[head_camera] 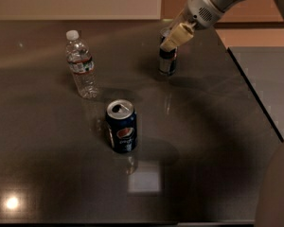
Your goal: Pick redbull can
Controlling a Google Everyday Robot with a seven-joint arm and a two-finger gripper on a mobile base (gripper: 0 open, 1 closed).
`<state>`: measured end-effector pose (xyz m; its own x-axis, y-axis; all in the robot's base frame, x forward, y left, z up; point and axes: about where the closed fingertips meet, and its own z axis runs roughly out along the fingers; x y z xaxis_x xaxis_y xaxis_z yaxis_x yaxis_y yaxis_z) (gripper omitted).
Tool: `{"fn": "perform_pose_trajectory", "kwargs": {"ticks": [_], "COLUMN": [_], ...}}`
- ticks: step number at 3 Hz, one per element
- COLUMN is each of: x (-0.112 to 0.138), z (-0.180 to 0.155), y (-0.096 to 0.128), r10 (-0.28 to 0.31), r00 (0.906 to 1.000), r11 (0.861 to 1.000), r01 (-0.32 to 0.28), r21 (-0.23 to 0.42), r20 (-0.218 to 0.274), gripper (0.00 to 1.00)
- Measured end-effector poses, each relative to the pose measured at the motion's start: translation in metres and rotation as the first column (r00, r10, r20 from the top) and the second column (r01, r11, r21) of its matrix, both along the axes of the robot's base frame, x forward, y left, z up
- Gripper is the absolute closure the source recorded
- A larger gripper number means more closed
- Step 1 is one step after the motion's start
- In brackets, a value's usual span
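Observation:
The redbull can (167, 61), slim, blue and silver, stands upright toward the back of the dark table (208, 126), just right of centre. My gripper (167, 41) reaches down from the upper right and is shut on the can's upper part. One beige finger (176, 35) lies across the can's front, and the other is hidden behind it. The can's bottom sits a little above its shadow on the table.
A dark blue Pepsi can (121, 126) stands open-topped at the table's middle. A clear water bottle (81, 65) stands at the left back. The table's right edge (255, 93) runs diagonally beside a grey floor area.

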<state>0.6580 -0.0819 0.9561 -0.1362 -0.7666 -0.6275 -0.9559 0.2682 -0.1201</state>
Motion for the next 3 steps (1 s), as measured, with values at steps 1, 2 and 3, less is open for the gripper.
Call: {"fn": "perform_pose_trajectory", "kwargs": {"ticks": [1, 2, 3], "x": [-0.022, -0.043, -0.043], "z": [0.034, 0.062, 0.062], "y": [0.009, 0.015, 0.016], "r10": [0.079, 0.153, 0.153], "r00": [0.9967, 0.9878, 0.9878], "r11": [0.997, 0.988, 0.988], "r01": [-0.079, -0.153, -0.153], "r21": [0.005, 0.012, 0.012], "r20": [0.020, 0.029, 0.029], "gripper": [1.00, 1.00, 1.00]}}
